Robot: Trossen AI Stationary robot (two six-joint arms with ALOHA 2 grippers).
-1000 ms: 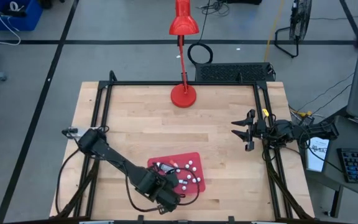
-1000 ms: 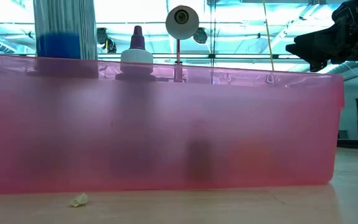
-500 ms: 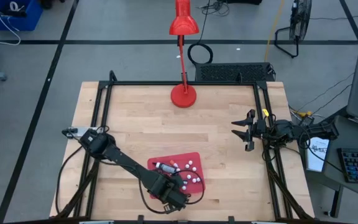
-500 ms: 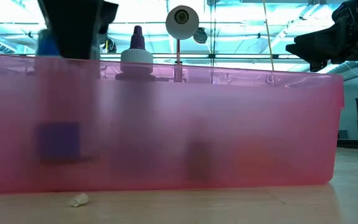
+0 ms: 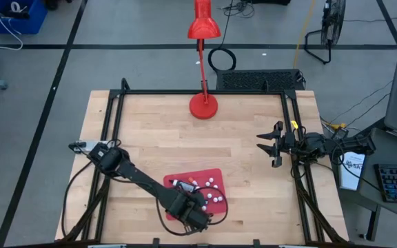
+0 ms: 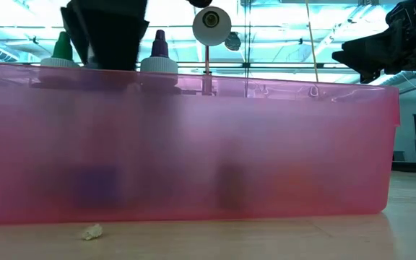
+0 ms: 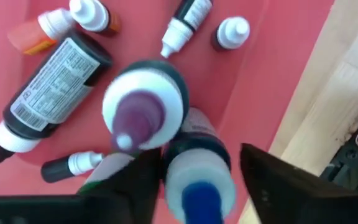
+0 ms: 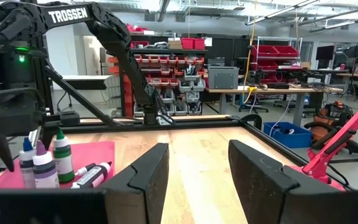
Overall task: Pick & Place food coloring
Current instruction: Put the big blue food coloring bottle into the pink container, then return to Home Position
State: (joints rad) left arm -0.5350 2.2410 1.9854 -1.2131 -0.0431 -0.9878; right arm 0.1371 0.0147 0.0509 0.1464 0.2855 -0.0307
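Observation:
My left gripper (image 5: pixel 188 213) points down into the flat red tray (image 5: pixel 211 175) near the table's front edge, open. A blue-tipped, white-capped food coloring bottle (image 7: pixel 197 186) stands upright between its fingers. Beside it stand a purple-tipped bottle (image 7: pixel 143 112) and a green-tipped one (image 8: pixel 63 155). A larger dark labelled bottle (image 7: pixel 55 87) and several tiny dropper bottles (image 7: pixel 232 32) lie or stand on the tray floor. My right gripper (image 5: pixel 260 141) waits open at the table's right side, holding nothing. My left gripper stands astride the blue-tipped bottle's white cap (image 7: pixel 219 171) from above, fingers pointing down. A gap shows between one finger (image 7: pixel 272 180) and the cap; whether the other finger touches it, I cannot tell. The bottle stands upright on the tray floor.
A red desk lamp (image 5: pixel 203 103) stands at the table's far middle. Black frame rails (image 5: pixel 112 138) run along the left, right and far sides. Bare wood lies between the tray and the lamp. In the low view the tray's pink wall (image 6: pixel 266 144) fills the foreground.
My left gripper has gone down into the tray and slightly toward the table's right edge, carrying the blue-tipped bottle. The bottle, above the tray's rim a second ago, now stands low inside it. My right arm has kept still.

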